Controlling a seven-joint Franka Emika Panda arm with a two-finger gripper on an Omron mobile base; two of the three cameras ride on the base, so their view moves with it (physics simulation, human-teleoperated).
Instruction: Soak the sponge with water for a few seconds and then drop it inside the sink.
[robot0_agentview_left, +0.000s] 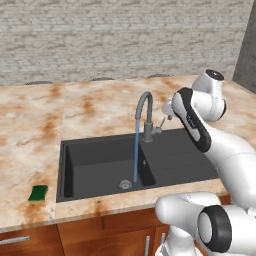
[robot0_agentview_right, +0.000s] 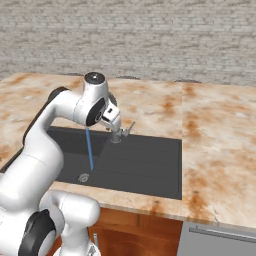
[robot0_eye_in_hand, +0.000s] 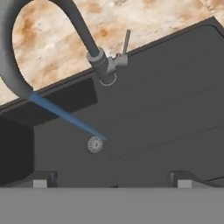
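wide open and holding nothing, tool (robot0_eye_in_hand: 109, 181) is hung above sink (robot0_eye_in_hand: 166, 109); sponge (robot0_agentview_left: 38, 193), far off on worktop (robot0_agentview_left: 30, 130), could be missed.

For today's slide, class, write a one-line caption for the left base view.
Water runs from the faucet into the sink; the sponge lies on the counter.

You've got a matt dark sink (robot0_agentview_left: 102, 150), smooth w/ faint ribs on the drainboard side. Faucet (robot0_agentview_left: 143, 112) looks dull grey metal; drain (robot0_eye_in_hand: 95, 144) is brighter metal. Counter (robot0_agentview_left: 35, 125) reads as polished marble-type stone, cream w/ rusty veins. Sponge (robot0_agentview_left: 38, 193) looks soft, matt green. Cabinet fronts (robot0_agentview_left: 100, 235) are reddish wood. Back wall (robot0_agentview_left: 125, 35): rough pale brick.
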